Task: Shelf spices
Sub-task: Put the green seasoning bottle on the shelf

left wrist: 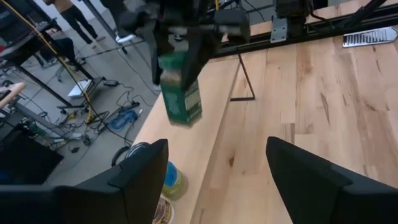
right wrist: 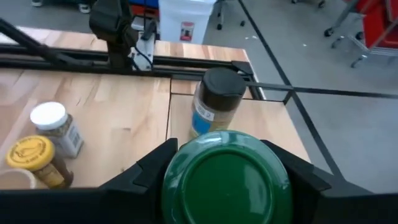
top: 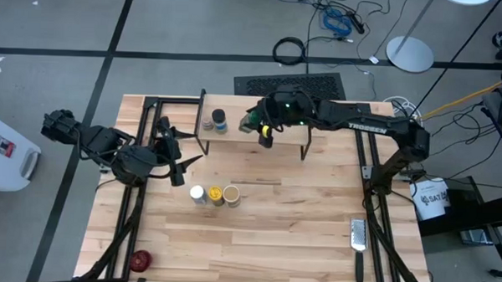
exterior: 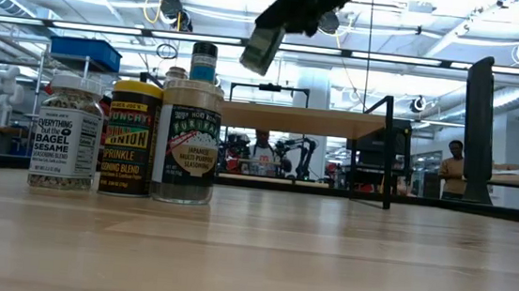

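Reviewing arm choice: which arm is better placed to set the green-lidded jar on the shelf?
Right. Its claw already grips the green-lidded jar above the shelf, beside the dark-lidded jar. The left claw waits open, off the shelf.

Green-lidded jar's (left wrist: 180,87) label is blurred (motion smear).

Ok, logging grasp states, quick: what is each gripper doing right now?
Left gripper: open, holding nothing, over the table beside the shelf.
Right gripper: shut on the green-lidded jar, above the shelf.
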### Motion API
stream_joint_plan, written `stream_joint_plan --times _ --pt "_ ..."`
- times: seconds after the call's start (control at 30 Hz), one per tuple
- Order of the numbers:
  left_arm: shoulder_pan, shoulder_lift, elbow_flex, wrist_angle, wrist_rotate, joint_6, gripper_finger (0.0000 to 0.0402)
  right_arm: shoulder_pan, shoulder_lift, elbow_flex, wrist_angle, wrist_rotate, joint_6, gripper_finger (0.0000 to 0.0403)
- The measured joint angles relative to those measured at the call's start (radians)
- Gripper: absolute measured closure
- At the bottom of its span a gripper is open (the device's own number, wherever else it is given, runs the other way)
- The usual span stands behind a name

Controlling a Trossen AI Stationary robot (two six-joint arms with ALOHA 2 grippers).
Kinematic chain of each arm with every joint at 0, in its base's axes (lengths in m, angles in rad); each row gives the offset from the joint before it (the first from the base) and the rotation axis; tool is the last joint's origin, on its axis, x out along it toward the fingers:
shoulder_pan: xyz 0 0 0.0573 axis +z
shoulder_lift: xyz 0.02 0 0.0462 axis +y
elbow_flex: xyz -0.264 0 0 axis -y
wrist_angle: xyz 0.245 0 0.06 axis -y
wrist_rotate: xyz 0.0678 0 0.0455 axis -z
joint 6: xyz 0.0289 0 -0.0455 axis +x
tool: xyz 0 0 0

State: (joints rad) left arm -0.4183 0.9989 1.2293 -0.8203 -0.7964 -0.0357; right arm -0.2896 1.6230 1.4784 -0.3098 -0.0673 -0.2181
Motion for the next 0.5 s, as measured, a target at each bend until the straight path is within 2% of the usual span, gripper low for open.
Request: stream_joint_plan --times 0.2,0.5 --pt "0.001 0.000 0.000 0.000 -0.001 -0.001 0.0120 -0.040 0.075 0.000 0.063 -0.091 -0.031 0.0209" --pt "0.000 0.000 0.000 0.000 -0.001 -0.002 0.0120 -0.047 0.161 0.061 0.057 -0.124 -0.064 0.0209"
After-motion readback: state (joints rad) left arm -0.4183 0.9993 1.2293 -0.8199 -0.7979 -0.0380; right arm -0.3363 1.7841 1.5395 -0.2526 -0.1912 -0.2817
